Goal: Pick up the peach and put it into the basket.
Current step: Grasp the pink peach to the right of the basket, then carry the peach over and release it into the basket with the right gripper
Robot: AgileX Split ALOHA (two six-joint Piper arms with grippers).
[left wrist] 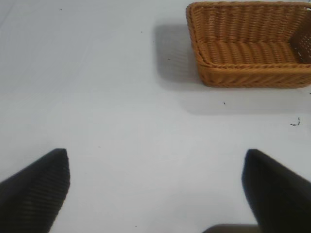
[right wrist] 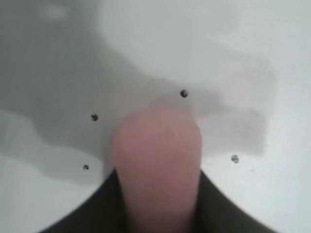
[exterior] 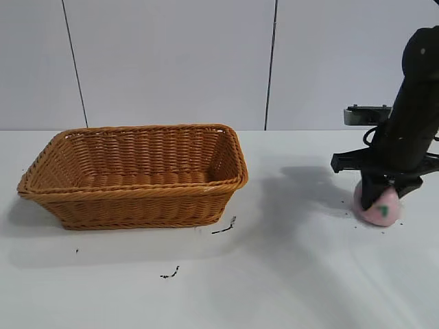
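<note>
Right wrist view: peach [right wrist: 158,165] squeezed long between right fingers [right wrist: 95,208], end toward table [right wrist: 252,58]

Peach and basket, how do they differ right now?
The peach is small, pale pink and rounded; the basket is large, orange-brown, woven and rectangular. The right hand is shut on the peach, while the basket stands free, nothing visible inside. Both rest on the white table.

- The right arm reaches steeply down at the exterior view's right side, wrist nearly vertical.
- The right gripper [exterior: 381,199] points downward, its black fingers [right wrist: 97,204] pressed in against both sides of the peach [right wrist: 158,165].
- The left gripper [left wrist: 155,189] has its fingers spread wide apart, nothing between them.
</note>
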